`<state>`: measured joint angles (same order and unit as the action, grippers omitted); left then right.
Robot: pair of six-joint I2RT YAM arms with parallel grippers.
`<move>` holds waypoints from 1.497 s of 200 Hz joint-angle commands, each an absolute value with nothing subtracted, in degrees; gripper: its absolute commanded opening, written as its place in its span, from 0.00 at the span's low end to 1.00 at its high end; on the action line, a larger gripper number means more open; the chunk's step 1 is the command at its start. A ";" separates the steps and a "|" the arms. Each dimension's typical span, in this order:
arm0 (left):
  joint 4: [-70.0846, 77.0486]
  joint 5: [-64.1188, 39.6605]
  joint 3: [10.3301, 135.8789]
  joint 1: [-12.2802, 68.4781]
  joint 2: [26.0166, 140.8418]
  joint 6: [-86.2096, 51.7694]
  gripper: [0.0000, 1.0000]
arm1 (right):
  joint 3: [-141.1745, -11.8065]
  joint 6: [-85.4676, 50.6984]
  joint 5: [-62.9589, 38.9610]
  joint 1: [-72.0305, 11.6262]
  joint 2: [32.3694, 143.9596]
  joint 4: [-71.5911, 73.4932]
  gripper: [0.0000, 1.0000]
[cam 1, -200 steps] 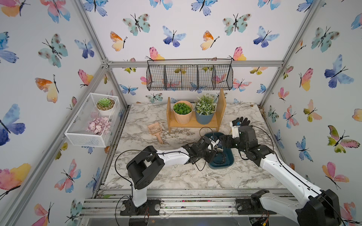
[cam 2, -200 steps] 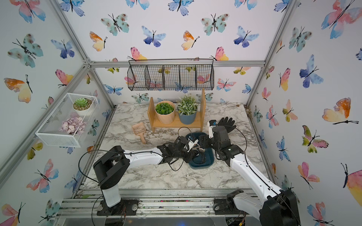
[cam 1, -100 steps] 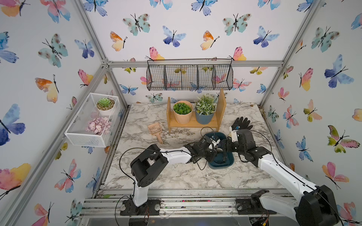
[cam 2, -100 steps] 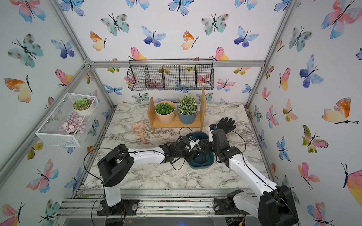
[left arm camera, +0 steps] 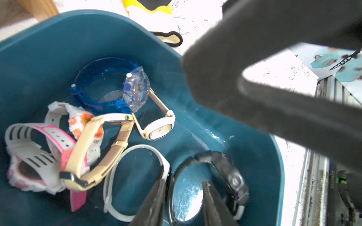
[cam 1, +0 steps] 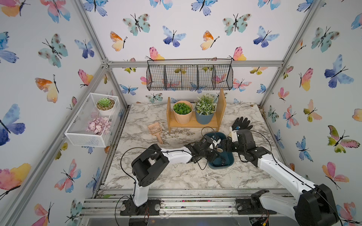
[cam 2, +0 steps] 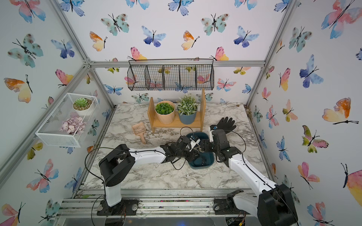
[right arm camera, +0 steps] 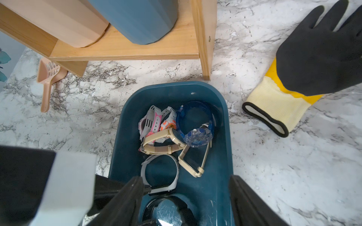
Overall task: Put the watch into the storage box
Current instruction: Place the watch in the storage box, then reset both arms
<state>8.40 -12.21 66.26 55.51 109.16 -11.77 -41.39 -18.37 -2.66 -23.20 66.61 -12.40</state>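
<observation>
Left wrist view: black watch (left arm camera: 233, 180) lies inside the storage box (left arm camera: 49, 49), left tool (left arm camera: 184, 182) spread astride its strap, right tool (right arm camera: 185, 178) gaping wide above. Looks light, floppy band, slick case. I'd pinch the strap, not the face.

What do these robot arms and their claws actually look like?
Both the left arm and right arm have smooth white links joined by chunky black joints, with thin black cables looping alongside. The left gripper and right gripper are black, each with two tapered fingers.
</observation>
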 commanded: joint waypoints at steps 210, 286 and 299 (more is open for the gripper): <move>10.34 -0.31 38.85 19.07 63.09 -10.36 0.45 | -52.20 -11.91 4.37 -20.68 73.56 3.93 0.85; 22.98 0.46 26.02 -0.38 59.68 -8.78 0.79 | -44.27 -10.31 13.01 -16.02 71.61 13.23 1.00; 26.53 1.14 23.49 -1.87 59.77 -8.28 1.00 | -42.78 -9.69 15.28 -15.65 70.99 14.59 1.00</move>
